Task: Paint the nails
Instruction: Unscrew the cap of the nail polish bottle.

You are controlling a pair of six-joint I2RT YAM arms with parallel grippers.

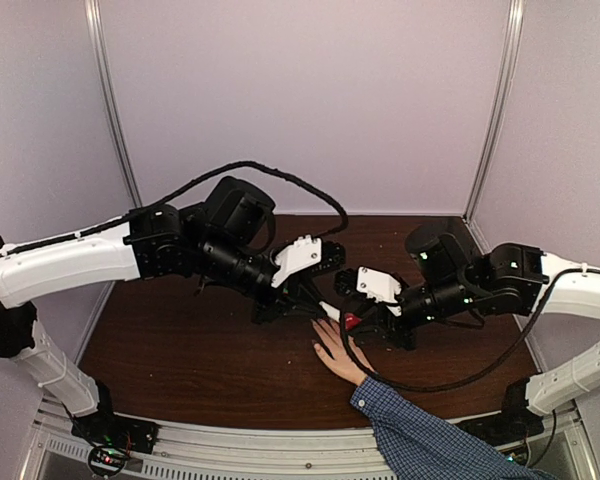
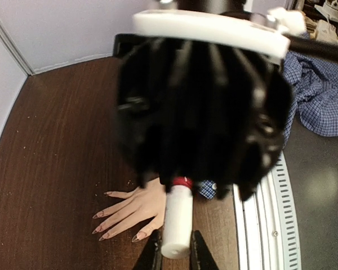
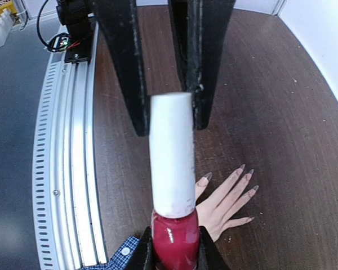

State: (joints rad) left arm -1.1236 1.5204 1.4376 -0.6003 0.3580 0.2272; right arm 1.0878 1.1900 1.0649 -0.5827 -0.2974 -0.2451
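Note:
A light-skinned hand with a blue checked sleeve lies flat on the dark table, fingers spread. Its long pointed nails look painted greyish mauve; they also show in the right wrist view. My right gripper is shut on a red polish bottle and holds it above the hand. My left gripper is shut on the bottle's white cap. In the top view the two grippers, left and right, meet just above the fingertips.
The brown table is walled by pale panels on three sides. A slotted metal rail runs along the near edge. A black cable loops over the left arm. The left gripper's black fingers fill the top of the right wrist view.

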